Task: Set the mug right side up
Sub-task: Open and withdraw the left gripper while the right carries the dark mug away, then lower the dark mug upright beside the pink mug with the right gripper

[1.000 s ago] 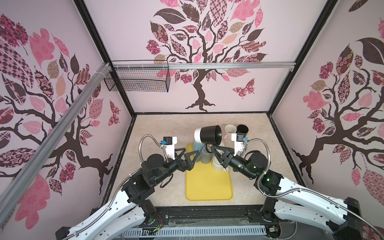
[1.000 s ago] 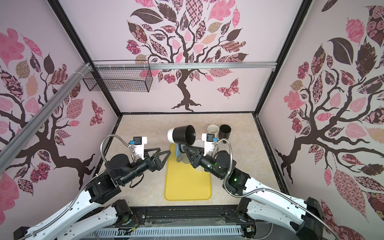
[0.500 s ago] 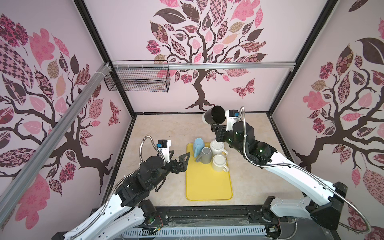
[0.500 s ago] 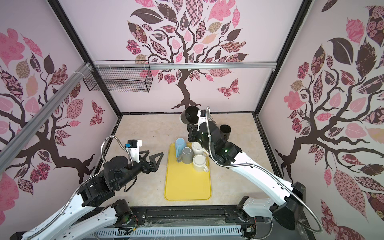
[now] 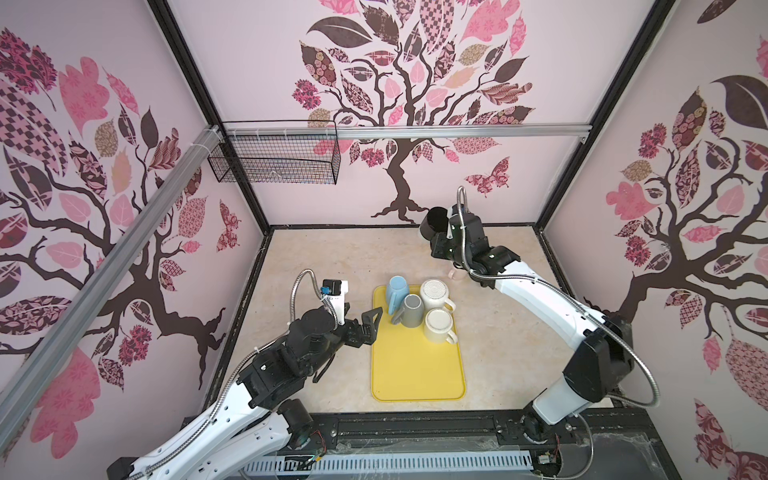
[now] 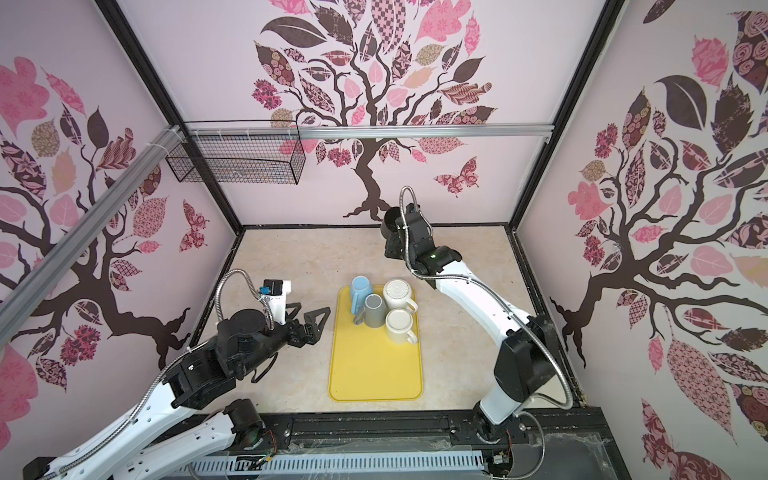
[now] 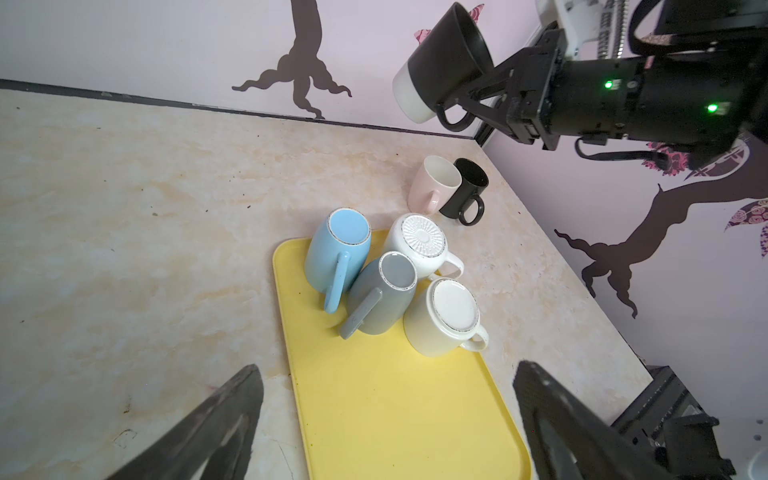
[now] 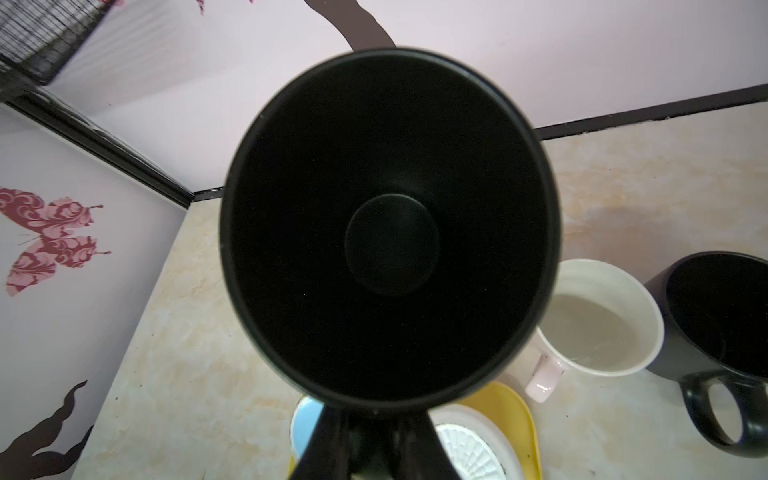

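Black-fingered left gripper [image 5: 369, 324] is idling up front, jaws gaping wide with nothing in them, just beside the yellow plastic tray [image 5: 415, 374] where four mugs are sitting bottoms-up. Further back, the right gripper [image 7: 461, 106] is pinching the thin handle of the tapered black mug with a white base [image 7: 440, 66], hanging it in the air by the back wall. On so slim a hold it's risking a swivel or a slip onto the upright pink mug [image 7: 432, 183] and glossy black mug [image 7: 467, 187] nearby. It's tilting, mouth angling upward, base low.
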Controlling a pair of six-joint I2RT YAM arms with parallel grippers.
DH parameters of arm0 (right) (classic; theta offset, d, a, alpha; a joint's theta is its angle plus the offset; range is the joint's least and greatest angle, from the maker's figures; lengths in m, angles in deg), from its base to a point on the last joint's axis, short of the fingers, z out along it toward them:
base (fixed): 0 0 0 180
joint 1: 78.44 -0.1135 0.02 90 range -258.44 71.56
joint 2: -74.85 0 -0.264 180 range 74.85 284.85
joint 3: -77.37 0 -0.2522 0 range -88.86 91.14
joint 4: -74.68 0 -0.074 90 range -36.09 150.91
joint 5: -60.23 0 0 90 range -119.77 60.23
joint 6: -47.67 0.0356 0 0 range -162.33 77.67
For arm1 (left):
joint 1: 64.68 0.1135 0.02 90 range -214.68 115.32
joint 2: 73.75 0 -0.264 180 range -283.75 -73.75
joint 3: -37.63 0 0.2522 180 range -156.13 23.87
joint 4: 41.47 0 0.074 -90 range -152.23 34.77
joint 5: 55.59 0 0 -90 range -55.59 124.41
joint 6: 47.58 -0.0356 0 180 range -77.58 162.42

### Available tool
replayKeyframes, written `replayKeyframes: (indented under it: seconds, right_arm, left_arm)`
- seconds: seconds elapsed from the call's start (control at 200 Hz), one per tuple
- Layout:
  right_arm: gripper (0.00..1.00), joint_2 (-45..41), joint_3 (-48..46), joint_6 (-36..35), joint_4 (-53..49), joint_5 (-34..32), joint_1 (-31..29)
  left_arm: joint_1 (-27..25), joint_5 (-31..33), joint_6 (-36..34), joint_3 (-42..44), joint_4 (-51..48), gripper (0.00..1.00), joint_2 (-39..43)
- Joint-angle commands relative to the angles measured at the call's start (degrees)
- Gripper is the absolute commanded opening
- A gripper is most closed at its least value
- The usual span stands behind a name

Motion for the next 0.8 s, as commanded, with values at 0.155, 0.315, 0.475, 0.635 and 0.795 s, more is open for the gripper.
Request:
replayKeyframes:
  seconds: [0.155,0.315,0.475,0.635,0.795]
  right_arm:
    - [0.00,9.3,8.4,-2.9,0.3,-0.1,1.6]
    - [0.00,12.4,9.6,-4.1,-0.8,-1.6,1.9]
    - [0.00,13.5,8.6,-4.7,-0.7,-2.2,2.6]
    - [0.00,14.4,7.9,-5.7,-1.0,-3.2,3.3]
    - [0.00,14.8,6.3,-6.3,-0.6,-3.5,3.6]
  left_arm:
    - [0.0,-0.2,-1.1,0.1,0.3,0.97,0.7]
    - [0.0,-0.1,-1.1,0.3,0.3,0.97,0.3]
    - [0.0,-0.3,-1.2,0.2,0.3,0.97,-0.4]
    - [0.0,-0.6,-1.2,0.3,0.5,0.97,-0.9]
    - [0.0,-0.6,-1.2,0.4,0.7,0.97,-0.9]
